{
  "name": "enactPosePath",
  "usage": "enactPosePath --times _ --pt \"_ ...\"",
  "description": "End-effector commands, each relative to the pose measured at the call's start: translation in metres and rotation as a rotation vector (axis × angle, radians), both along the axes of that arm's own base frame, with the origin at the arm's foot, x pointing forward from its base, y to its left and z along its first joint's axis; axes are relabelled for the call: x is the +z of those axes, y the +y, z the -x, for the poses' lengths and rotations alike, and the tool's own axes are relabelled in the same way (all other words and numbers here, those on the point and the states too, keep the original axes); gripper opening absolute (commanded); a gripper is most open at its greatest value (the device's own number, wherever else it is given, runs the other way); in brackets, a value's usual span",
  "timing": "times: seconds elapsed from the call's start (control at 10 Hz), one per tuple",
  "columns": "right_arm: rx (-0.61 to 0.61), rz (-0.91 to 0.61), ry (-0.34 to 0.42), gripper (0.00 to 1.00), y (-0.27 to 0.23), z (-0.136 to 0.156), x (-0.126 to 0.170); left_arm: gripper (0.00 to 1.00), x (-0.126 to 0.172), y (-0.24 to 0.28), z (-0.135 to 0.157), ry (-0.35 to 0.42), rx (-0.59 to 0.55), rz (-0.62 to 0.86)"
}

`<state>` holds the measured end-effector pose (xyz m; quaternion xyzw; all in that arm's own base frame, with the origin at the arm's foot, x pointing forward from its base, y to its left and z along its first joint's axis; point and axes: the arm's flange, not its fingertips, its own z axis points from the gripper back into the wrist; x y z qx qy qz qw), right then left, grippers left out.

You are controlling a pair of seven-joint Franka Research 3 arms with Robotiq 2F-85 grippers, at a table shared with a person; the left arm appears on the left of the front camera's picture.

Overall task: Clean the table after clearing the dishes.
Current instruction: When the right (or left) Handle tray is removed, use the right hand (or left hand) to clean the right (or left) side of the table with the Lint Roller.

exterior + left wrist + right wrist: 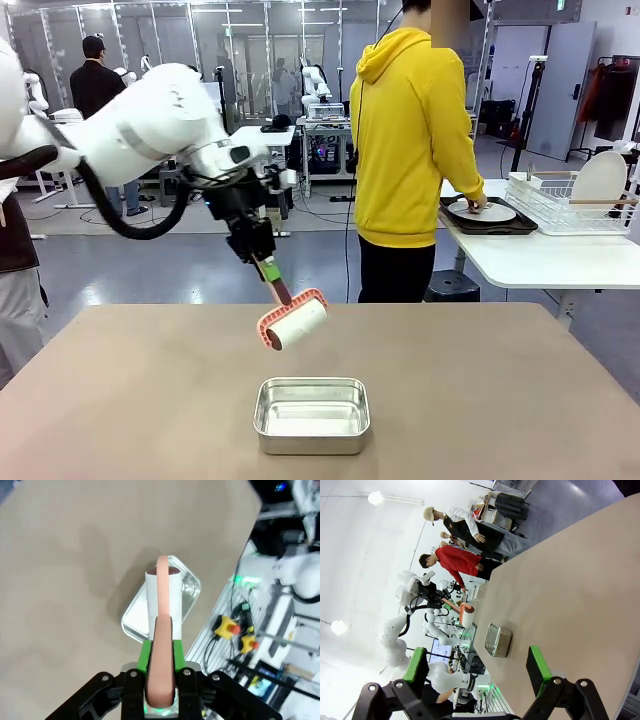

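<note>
The left gripper (268, 270) clamps a coral-handled white lint roller (293, 324) above the brown-taupe table (120, 400), beyond a rectangular steel pan (312, 414). A person in a yellow hoodie (415, 150) touches a white plate (490, 212) on a dark tray (522, 227).

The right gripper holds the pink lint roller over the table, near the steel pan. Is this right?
No. The left gripper holds the lint roller over the table, near the steel pan, as the front view shows; the right gripper stands open and empty.
</note>
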<state>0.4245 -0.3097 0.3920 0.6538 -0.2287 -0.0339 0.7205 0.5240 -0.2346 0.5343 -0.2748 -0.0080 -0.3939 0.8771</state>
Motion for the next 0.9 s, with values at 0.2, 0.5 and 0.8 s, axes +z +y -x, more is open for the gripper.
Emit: enactPosePath --times 0.2,0.5,0.8 --pt "0.012 0.008 0.003 1.0 0.001 0.002 0.003 0.21 -0.041 0.088 0.042 0.044 0.325 0.22" --pt "0.012 0.008 0.003 1.0 0.001 0.002 0.003 0.21 -0.09 0.138 0.04 0.083 0.526 0.365" --pt "0.012 0.008 0.003 1.0 0.001 0.002 0.003 0.21 -0.117 0.164 0.033 0.087 0.698 0.297"
